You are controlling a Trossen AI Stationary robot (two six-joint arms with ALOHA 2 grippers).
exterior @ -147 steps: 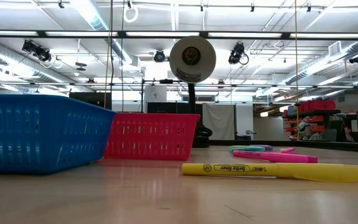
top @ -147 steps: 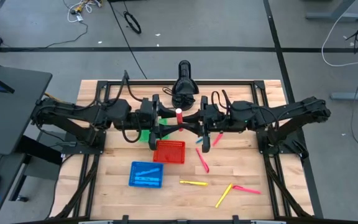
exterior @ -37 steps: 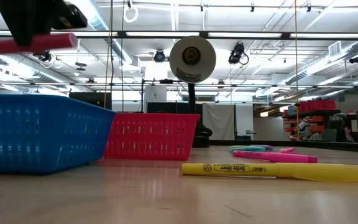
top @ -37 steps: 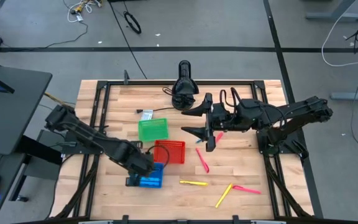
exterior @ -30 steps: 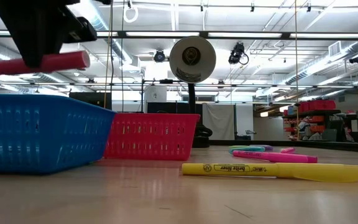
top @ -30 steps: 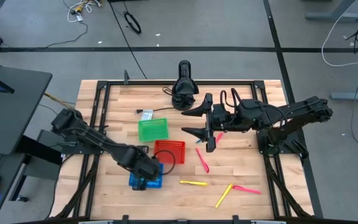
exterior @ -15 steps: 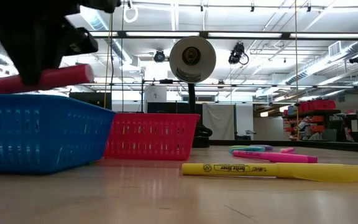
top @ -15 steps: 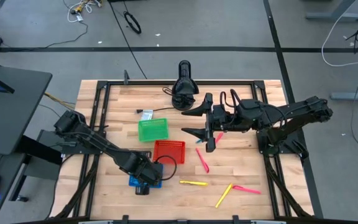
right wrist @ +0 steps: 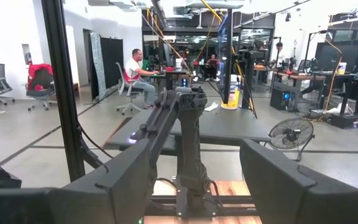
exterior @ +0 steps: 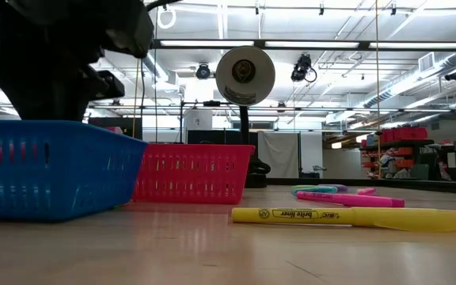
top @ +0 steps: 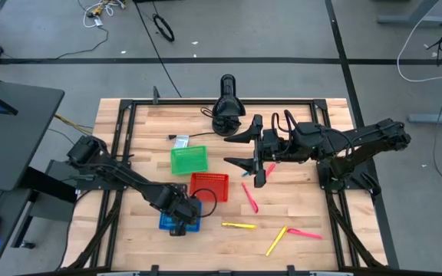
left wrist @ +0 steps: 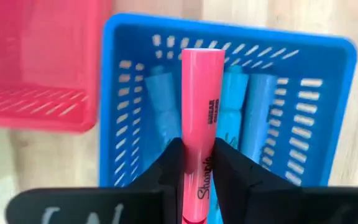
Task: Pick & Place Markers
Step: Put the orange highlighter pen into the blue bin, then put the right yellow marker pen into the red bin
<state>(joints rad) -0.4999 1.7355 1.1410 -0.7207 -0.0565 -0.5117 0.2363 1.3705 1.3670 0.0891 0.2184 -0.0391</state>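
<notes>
**Left arm holding a pink marker over the blue basket**

The left gripper point(left wrist: 194, 171) is reaching down over the blue basket point(top: 176, 223), which is sitting near the front edge of the table point(top: 298, 249), left of centre. Its two dark fingers point(left wrist: 166, 168) are pressing closed on a pink marker point(left wrist: 201, 118), gripping its lower part from both sides. The marker is pointing lengthwise across the basket's inside, above several light blue markers point(left wrist: 244, 112) that are lying side by side on the basket floor. Whether the pink marker is touching them is not clear. In the low view the arm is filling the upper left, just above the blue basket's rim point(exterior: 54, 125).

A red basket point(top: 209, 186) is standing just behind and to the right of the blue one, and a green basket point(top: 189, 160) is standing behind that, toward the table's middle.

The right gripper point(top: 245, 148) is hovering above the rear middle of the table, its fingers spread wide with nothing between them.

Loose markers are lying on the front right part of the table: a pink one point(top: 249, 197) just right of the red basket, a yellow one point(top: 239, 225) near the front edge, another yellow one point(top: 275, 241) lying diagonally, and a pink one point(top: 305, 233) beside it.

A black lamp point(top: 227, 103) is standing at the middle of the rear edge.
</notes>
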